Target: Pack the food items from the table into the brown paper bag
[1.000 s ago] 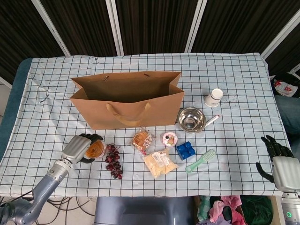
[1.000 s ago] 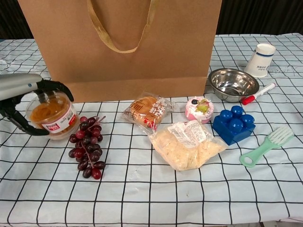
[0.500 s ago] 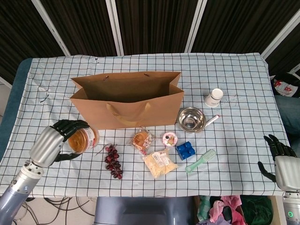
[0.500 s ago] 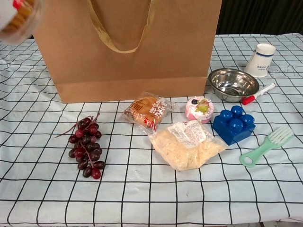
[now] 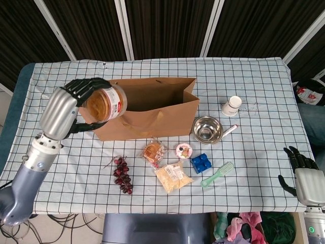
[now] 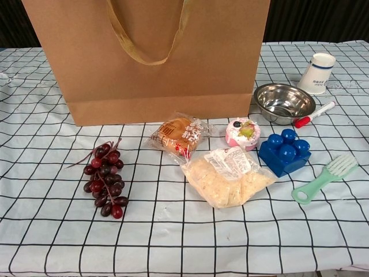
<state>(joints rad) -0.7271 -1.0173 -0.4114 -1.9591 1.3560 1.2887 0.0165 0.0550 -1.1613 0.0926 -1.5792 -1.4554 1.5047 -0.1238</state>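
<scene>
The brown paper bag (image 5: 144, 109) stands open-topped, its mouth partly covered from above by the jar in the left hand. Grapes (image 5: 122, 174), bun (image 5: 154, 151), snack packet (image 5: 173, 177), blue block (image 5: 201, 163) and brush (image 5: 217, 174) crowd the bench (image 5: 254, 147) before it.

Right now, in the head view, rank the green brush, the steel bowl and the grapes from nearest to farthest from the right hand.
From the right hand, at the table's right edge:
1. Green brush, nearest, front right.
2. Steel bowl, farther back, beside the bag.
3. Grapes, farthest, front left.
</scene>
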